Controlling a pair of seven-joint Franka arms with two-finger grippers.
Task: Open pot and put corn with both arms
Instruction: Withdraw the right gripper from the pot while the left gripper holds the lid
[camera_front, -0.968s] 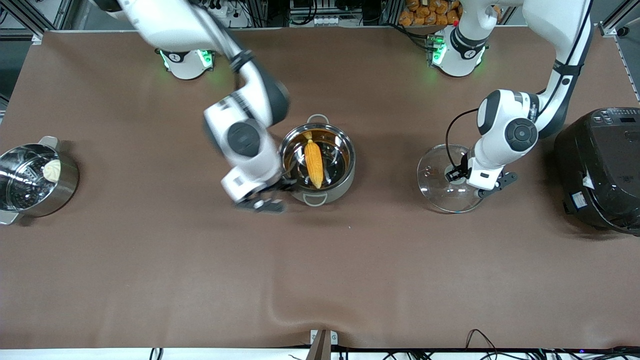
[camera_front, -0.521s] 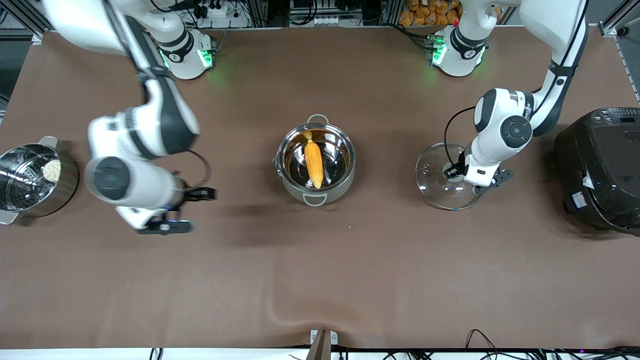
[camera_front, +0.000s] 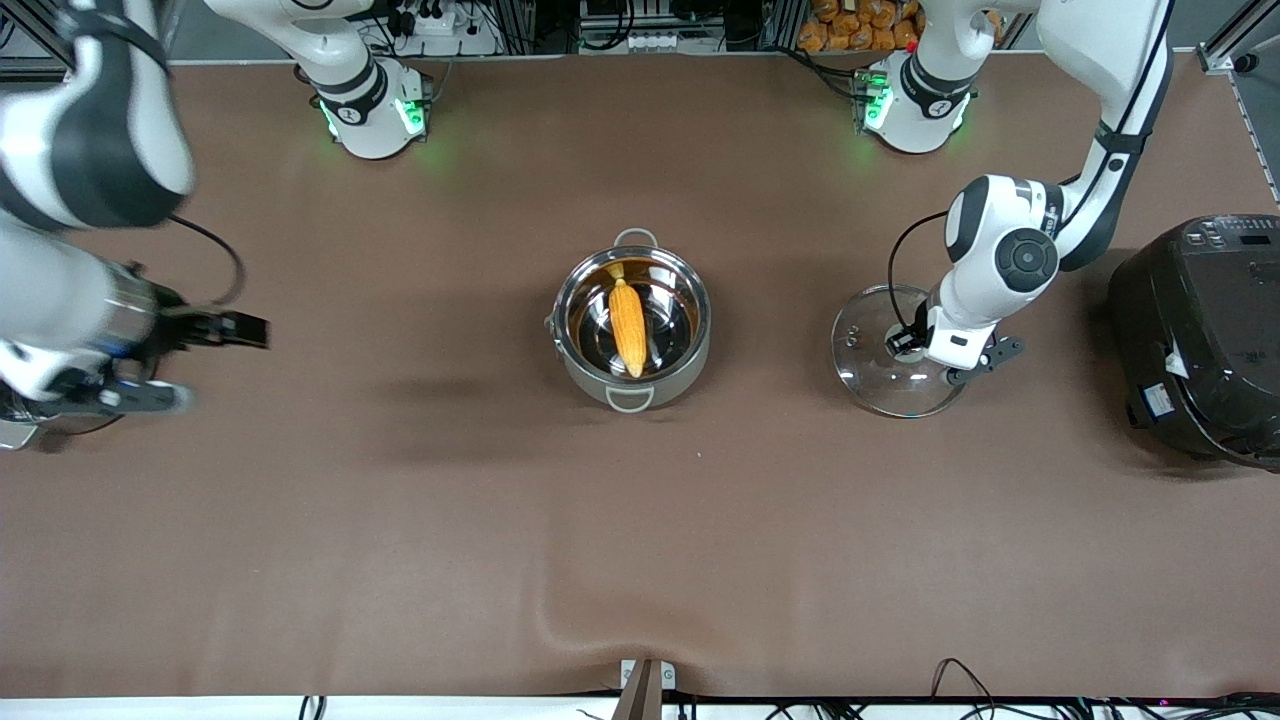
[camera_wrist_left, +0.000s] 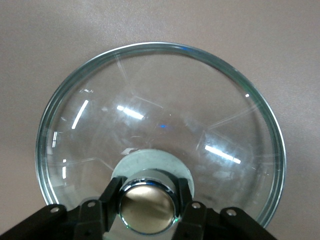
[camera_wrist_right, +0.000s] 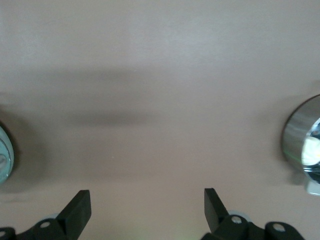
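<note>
- pot (camera_front: 634, 330) is sitting open mid-table, no lid on it, one loop handle facing the front camera and one facing the bases.
- corn (camera_front: 627, 326) is lying inside the pot, pale stem end pointing toward the bases.
- glass lid (camera_front: 888, 352) is lying flat on the brown table (camera_front: 640, 520), well apart from the pot toward the left arm's end, between the pot and the black rice cooker (camera_front: 1200, 335).
- left gripper (camera_wrist_left: 148, 206) is sitting on the lid, fingers (camera_wrist_left: 111, 192) closing narrow on the lid knob (camera_wrist_left: 148, 202).
- right gripper (camera_wrist_right: 147, 204) is hanging well apart from the pot at the right arm's end, fingers spreading wide, holding nothing, over bare table just beside the steel steamer pot (camera_wrist_right: 304, 145).
</note>
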